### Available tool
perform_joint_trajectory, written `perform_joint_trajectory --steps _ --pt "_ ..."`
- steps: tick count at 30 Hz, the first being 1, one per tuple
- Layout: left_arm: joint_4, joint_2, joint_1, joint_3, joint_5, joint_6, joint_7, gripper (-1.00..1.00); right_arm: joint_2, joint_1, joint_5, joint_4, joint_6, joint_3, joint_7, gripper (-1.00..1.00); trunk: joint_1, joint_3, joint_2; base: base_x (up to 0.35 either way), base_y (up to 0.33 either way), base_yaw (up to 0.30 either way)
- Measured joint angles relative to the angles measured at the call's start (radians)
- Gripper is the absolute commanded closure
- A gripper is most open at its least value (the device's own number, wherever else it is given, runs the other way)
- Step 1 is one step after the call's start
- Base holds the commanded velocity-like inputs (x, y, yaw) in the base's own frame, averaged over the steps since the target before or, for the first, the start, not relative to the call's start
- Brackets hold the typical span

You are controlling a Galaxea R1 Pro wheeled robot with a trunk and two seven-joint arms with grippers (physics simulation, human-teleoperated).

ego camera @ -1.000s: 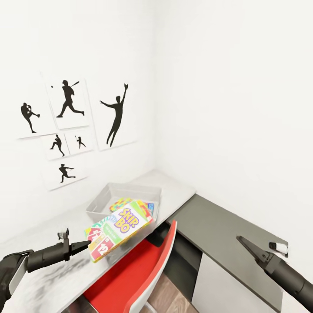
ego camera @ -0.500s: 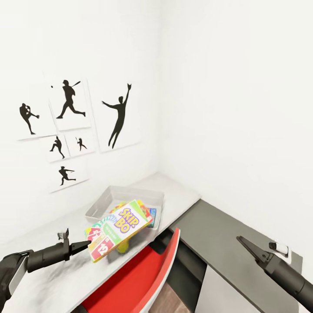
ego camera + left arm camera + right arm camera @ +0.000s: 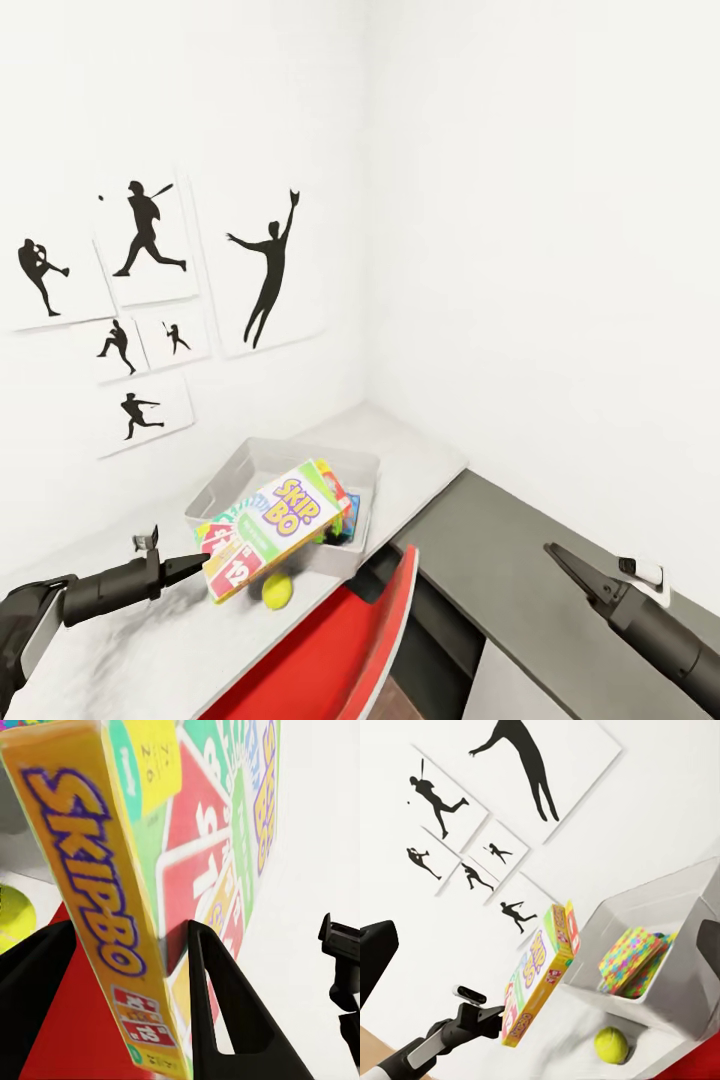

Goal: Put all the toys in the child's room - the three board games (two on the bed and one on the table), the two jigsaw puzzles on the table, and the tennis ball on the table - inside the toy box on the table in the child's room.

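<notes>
Left gripper (image 3: 200, 567) clamps the game (image 3: 275, 527), hiding the box's (image 3: 240, 467) 7 o'clock edge; right gripper (image 3: 562, 560) jaws look wide open.

Both arms are matte black tubes tapering toward the tips. Left gripper (image 3: 196, 566) has thin black pointed fingers with a small grey bracket on top behind them, and a white panel shows near the elbow. Right gripper (image 3: 560, 560) is the same black wedge, with a white-and-black cylindrical module on its wrist.
</notes>
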Motion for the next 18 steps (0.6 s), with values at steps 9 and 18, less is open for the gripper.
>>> perform_joint_trajectory --steps 9,18 --pt "0.000 0.000 0.000 0.000 0.001 0.000 -0.001 1.00 0.000 0.000 0.000 0.000 0.000 0.000 0.000 -1.00 0.000 0.000 0.000 0.119 0.000 0.000" --pt "0.000 0.000 0.000 0.000 0.001 -0.002 -0.001 1.00 0.000 0.000 0.000 0.000 -0.003 0.000 0.000 -1.00 0.000 0.000 0.000 0.018 0.000 0.000"
